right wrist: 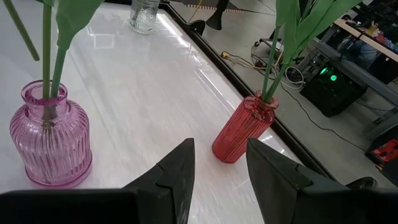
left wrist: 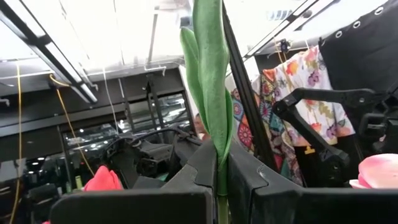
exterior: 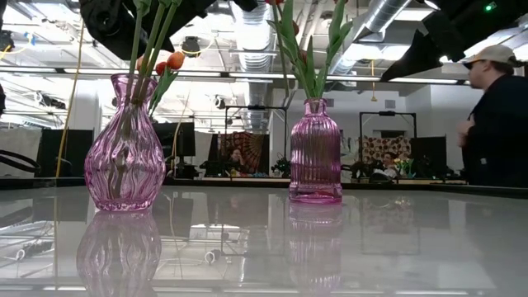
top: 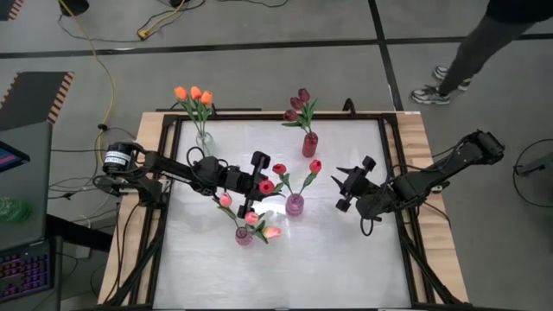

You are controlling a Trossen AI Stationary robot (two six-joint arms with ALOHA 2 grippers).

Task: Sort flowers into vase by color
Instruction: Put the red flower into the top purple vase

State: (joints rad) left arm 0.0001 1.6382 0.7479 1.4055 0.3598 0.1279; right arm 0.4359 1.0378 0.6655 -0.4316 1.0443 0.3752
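Tulip (left wrist: 211, 93) head cut off, left jaws clamping stem

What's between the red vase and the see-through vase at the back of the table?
Nothing: in the high view, only bare white table lies between the red vase and the clear vase.

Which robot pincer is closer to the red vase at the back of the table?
The right pincer, open and empty, is nearer the red vase. The left pincer is farther off, shut on a red tulip between the two pink vases.
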